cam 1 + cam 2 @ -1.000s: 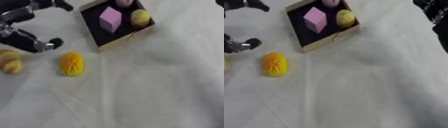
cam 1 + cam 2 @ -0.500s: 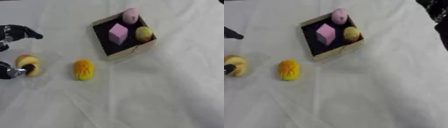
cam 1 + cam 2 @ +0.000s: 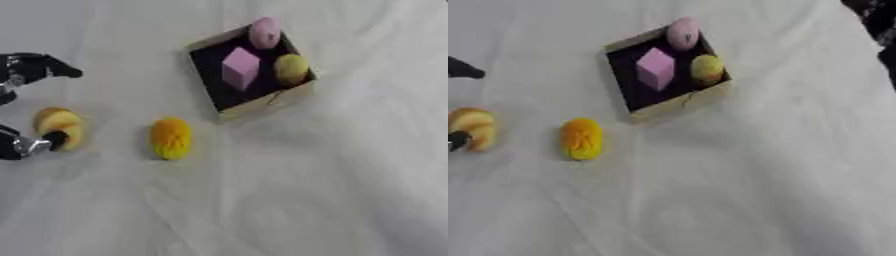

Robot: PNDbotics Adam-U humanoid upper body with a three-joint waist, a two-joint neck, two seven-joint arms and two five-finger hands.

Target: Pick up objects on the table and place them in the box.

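Left eye view shows the left hand at the left edge of the white cloth. One dark finger sticks out above, pointing to the right. Another dark tip sits lower down and touches the bun. The bun is tan and round-ish, a bit wider than it is tall. It lies between those two finger parts, right by the lower one. The fingers are spread wide apart around it and have not closed on it, so the hand holds nothing.

Just past the bun, farther from the hand, lies a yellow oval thing. Its long side runs up and down in the picture, away from the robot. It does not touch the bun or the hand.

Farther out still, up and to the right of the hand, is the box. It is dark inside with tan walls, and it sits turned at a slant. Three things lie in it: a pink block in the middle, a pink egg shape at the far corner, and a yellow-green round thing by the right wall. The egg's long side points away from the robot.

Right eye view shows a dark bit of the right arm in the top right corner. I cannot tell how that hand is.
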